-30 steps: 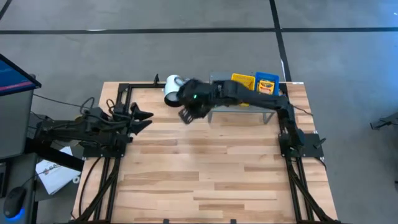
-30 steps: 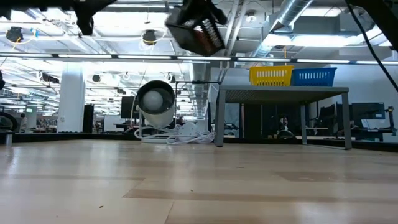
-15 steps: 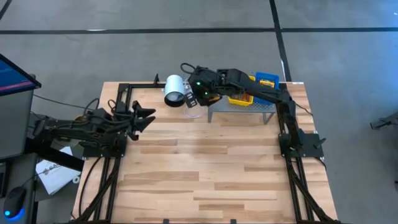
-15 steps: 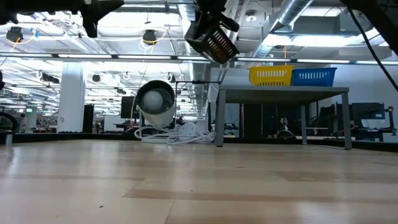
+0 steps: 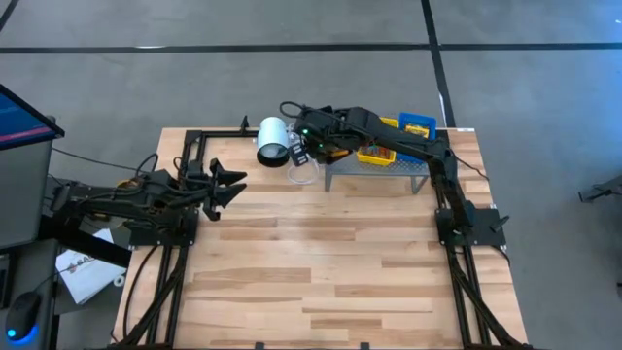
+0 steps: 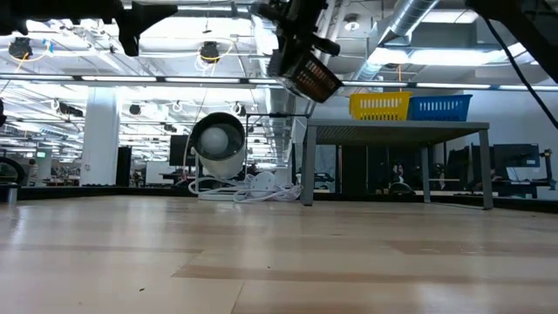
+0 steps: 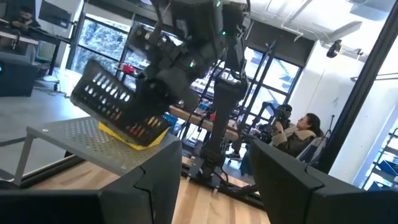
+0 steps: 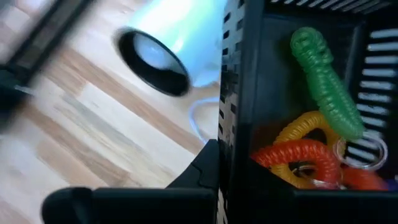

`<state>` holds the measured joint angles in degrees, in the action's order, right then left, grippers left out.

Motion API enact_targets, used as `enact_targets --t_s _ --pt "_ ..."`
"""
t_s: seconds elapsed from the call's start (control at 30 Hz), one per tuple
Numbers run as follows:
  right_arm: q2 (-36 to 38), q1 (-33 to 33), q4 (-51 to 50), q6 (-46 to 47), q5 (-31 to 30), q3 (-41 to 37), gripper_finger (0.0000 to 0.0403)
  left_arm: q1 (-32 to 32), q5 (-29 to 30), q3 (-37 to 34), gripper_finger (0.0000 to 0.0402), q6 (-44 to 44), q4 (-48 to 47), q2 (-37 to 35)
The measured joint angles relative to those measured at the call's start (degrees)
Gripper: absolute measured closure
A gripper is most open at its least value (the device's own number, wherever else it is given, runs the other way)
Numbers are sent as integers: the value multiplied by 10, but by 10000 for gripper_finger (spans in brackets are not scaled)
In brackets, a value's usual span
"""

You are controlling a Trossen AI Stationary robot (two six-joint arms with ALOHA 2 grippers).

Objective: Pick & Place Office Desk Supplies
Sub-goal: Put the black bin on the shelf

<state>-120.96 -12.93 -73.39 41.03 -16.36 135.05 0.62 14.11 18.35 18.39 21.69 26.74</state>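
Supplies, namely a green coil [image 8: 326, 84], an orange coil [image 8: 298, 155] and a yellow coil [image 8: 305, 127], lie inside the black basket [image 6: 305, 74]. My right gripper [image 5: 309, 136] is clamped on that basket's wall and holds it tilted in the air, above the white cylinder [image 5: 272, 141] and just beside the grey rack [image 5: 408, 167].

A yellow basket [image 6: 380, 106] and a blue basket [image 6: 440, 106] stand on the rack.

My left gripper [image 5: 225, 183] waits at the table's left side, jaws apart, empty.

Progress, as I judge it: mid-carry. The load is lifted but not yet set down anywhere (the destination is not evident).

I can read no brand, label or writing.
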Motion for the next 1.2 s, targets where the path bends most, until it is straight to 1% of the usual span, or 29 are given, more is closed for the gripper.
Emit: enact_targets --t_s 0.17,0.23,0.5,0.77,1.2 --pt "-15 -4 -10 2 -2 -1 403 0 0 0 216 2 3 4" --pt "-20 -7 3 1 -3 -1 403 0 0 0 216 2 3 4" --pt "-21 -12 5 5 -14 -1 403 0 0 0 216 3 5 4" --pt "-21 -18 -30 20 -19 -1 403 0 0 0 216 5 5 4" --pt "-21 -26 -47 26 -15 -1 403 0 0 0 216 15 3 4"
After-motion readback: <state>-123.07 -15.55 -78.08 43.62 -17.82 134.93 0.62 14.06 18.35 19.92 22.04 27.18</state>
